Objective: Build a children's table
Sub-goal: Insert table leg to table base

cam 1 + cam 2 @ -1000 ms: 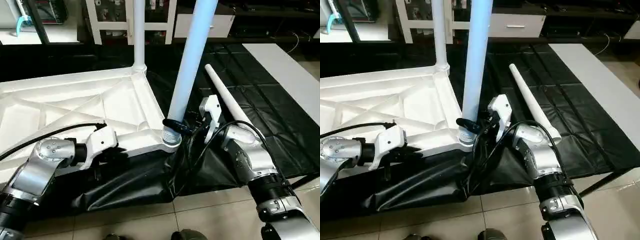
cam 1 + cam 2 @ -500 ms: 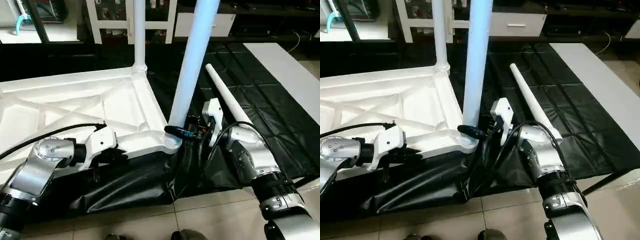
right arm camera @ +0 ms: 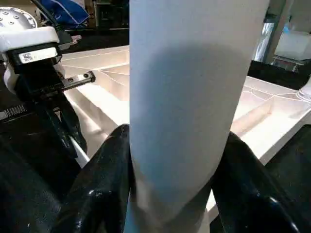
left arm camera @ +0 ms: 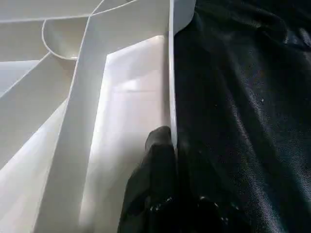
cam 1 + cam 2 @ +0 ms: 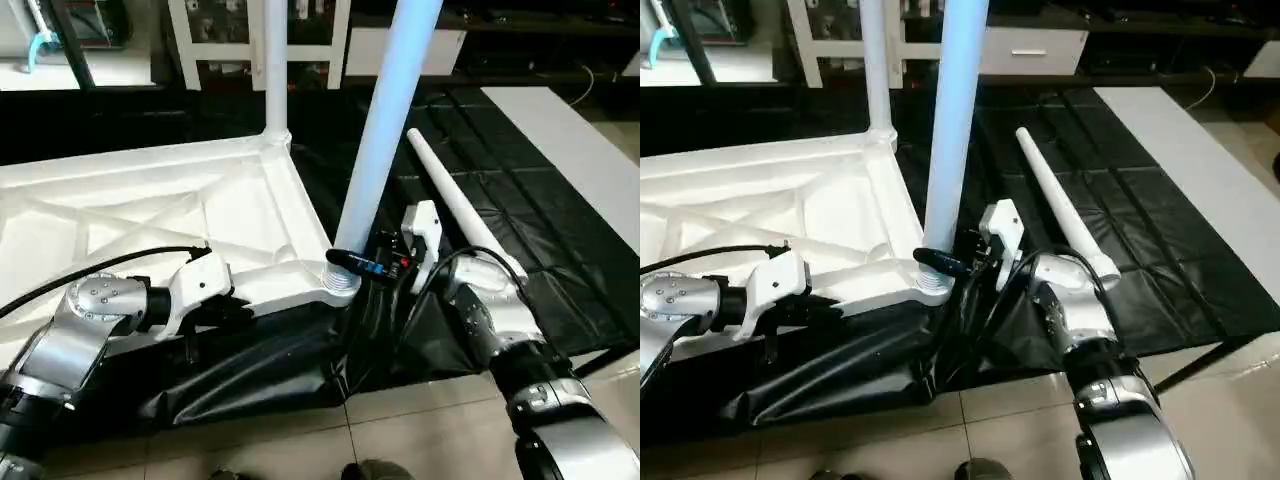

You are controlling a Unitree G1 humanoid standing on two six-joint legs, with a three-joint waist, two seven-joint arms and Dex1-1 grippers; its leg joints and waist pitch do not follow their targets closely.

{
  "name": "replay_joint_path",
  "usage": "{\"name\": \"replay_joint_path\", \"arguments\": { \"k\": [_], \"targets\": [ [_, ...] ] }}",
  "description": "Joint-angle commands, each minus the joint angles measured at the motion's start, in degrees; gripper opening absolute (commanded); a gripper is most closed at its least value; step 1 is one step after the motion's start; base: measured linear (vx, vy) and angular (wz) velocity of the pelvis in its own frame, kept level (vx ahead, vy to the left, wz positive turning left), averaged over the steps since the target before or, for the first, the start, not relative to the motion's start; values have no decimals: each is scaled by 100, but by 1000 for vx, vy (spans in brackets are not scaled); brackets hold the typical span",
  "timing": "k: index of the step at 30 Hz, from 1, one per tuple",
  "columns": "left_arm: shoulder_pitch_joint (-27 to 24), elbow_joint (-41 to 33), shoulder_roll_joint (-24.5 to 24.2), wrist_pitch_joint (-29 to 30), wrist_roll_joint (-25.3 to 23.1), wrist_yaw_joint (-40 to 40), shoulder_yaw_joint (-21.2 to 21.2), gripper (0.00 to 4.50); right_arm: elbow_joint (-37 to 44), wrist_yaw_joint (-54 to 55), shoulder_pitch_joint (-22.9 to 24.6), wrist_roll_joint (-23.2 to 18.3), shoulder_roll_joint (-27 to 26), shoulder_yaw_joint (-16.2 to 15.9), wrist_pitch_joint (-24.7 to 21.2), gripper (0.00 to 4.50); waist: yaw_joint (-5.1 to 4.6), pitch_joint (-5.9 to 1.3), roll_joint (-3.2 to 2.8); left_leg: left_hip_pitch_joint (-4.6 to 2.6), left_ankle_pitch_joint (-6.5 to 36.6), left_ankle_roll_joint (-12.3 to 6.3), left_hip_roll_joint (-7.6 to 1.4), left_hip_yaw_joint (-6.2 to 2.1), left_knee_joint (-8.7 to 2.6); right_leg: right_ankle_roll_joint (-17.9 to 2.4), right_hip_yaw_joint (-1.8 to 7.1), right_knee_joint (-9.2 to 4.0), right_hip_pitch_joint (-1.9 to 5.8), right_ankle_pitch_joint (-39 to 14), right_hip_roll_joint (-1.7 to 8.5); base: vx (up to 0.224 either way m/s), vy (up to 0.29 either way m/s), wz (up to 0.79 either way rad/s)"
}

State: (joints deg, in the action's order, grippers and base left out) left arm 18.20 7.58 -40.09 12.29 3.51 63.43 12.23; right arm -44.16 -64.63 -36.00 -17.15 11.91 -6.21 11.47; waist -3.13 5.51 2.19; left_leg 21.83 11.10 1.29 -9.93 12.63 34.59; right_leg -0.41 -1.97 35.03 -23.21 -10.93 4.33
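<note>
Since a second ago, the right gripper (image 5: pixel 352 262) has drawn in nearer the corner socket, and the tall white tapered tube leg (image 5: pixel 385 140) it clamps leans a little more to the right. Its two black fingers (image 3: pixel 104 179) pinch that leg just above the ribbed foot, which sits in the round socket at the near corner of the white plastic square top (image 5: pixel 150 215). This top lies upside down, diagonal ribs upward, on a black sheet (image 5: pixel 520 220), at ten o'clock from the right gripper. A second upright white leg (image 5: pixel 276 70) stands in the far corner socket at twelve o'clock. A loose white leg (image 5: pixel 455 205) lies on the sheet at two o'clock. The left gripper (image 5: pixel 232 305), jaws pressed together, pinches the top's near rim.
</note>
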Motion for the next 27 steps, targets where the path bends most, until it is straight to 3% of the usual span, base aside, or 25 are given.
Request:
{"name": "replay_joint_path", "arguments": {
  "k": [1, 9, 17, 25, 27],
  "targets": [
    [-122, 87, -31, 49, -144, 113, 248, 0, -405, -14, 104, 354, 45, -162, -156, 187, 14, -209, -78, -175, 2096, 96, -399, -262, -565, -1373, 288, -468, 59, -1961, 384, 0, 0, 0],
    [-179, 31, -76, 68, -127, 155, 246, 0, -763, -661, 26, 658, 271, -481, -158, 187, 30, -217, -76, -180, 1889, 3, -404, -231, -569, -1486, 290, -450, 56, -1557, 373, 0, 0, 0],
    [-180, -1, -82, 64, -156, 166, 278, 0, -1111, -894, -117, 897, 371, -619, 19, 187, 33, -188, -69, -197, 2159, 84, -417, -248, -599, -1412, 301, -493, 38, -1932, 385, 0, 0, 0],
    [-164, 68, -52, -85, -331, -52, 288, 0, -1126, -1016, 38, 822, 383, -546, 84, 187, 41, -160, -56, -239, 2589, 208, -418, -266, -628, -1227, 314, -560, -23, -2428, 386, 0, 0, 0],
    [-163, 72, -54, -100, -345, -62, 296, 0, -1138, -1019, 70, 824, 396, -534, 117, 187, 41, -184, -67, -238, 2488, 215, -421, -269, -643, -1242, 310, -553, 1, -2259, 385, 0, 0, 0]
  ]
}}
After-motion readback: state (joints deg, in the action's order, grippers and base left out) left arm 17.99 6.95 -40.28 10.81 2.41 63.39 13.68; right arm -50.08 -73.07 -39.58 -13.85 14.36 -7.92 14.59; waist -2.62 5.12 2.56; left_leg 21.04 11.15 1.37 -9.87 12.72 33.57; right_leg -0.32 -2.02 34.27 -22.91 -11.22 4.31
